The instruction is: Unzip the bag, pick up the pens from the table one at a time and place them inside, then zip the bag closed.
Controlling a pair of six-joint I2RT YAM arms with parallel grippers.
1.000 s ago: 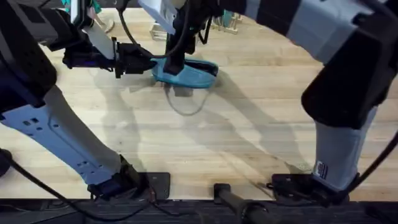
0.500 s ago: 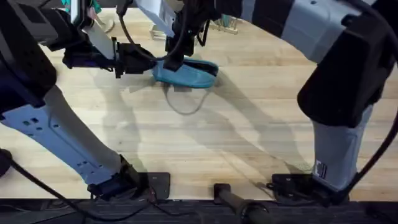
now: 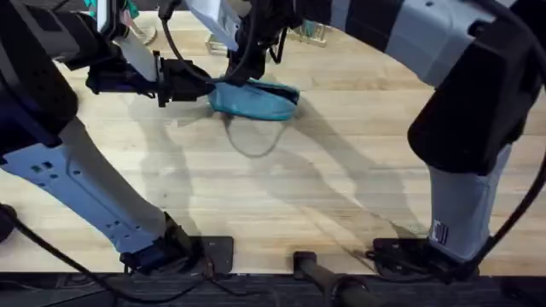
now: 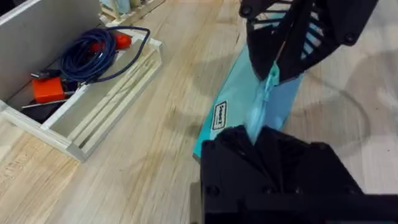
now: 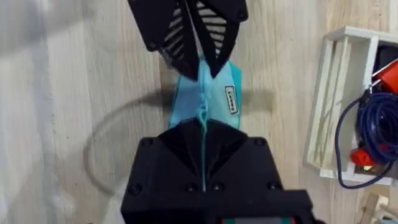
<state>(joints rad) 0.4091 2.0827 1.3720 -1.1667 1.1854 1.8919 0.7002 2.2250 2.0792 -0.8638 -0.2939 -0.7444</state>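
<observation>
The turquoise bag (image 3: 260, 102) lies on the table (image 3: 358, 170) toward the far side, held from two sides. My left gripper (image 3: 205, 88) is shut on the bag's left end; the left wrist view shows its fingertips (image 4: 255, 132) clamped over the fabric (image 4: 227, 115). My right gripper (image 3: 232, 81) reaches in from the far side and is shut on the raised zipper ridge (image 5: 203, 112), close to the left gripper (image 5: 200, 62). From the left wrist it shows as black jaws (image 4: 273, 71) pinching the zipper line. The pens are out of view.
A white wooden tray (image 4: 118, 93) holding a coiled blue cable and orange parts stands beside the bag, also seen from the right wrist (image 5: 323, 106). The looped shadow of an arm's cable lies on the table in front of the bag. Small items (image 3: 307, 30) sit at the far edge.
My right gripper has closed on the bag. The left arm and the bag have stayed put.
</observation>
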